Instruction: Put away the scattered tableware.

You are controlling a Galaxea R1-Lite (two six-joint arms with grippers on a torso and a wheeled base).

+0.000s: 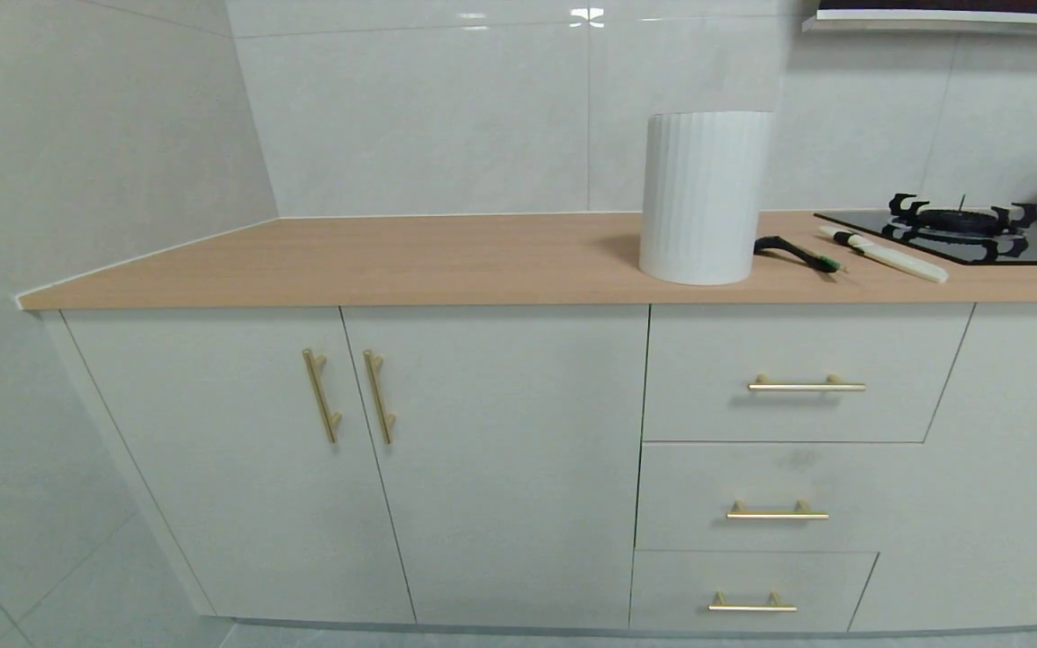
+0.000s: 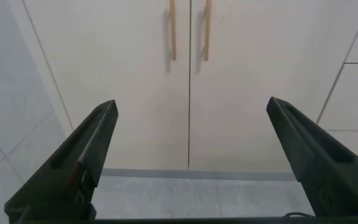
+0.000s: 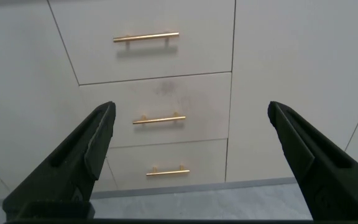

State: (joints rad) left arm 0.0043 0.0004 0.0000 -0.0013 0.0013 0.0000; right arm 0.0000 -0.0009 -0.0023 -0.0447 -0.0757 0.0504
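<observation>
On the countertop (image 1: 392,261), a short utensil (image 1: 798,254) and long utensil (image 1: 883,253) lie between canister (image 1: 705,198) and stove (image 1: 960,236).

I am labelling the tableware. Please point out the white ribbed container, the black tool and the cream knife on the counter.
white ribbed container (image 1: 703,198), head view, middle of its side wall.
black tool (image 1: 795,253), head view, middle of its handle.
cream knife (image 1: 885,254), head view, middle of its length.

I saw the wooden worktop (image 1: 392,256) carrying a ribbed white holder (image 1: 704,198), a black-handled utensil (image 1: 798,253), a white utensil (image 1: 888,255) and the hob (image 1: 978,249).
</observation>
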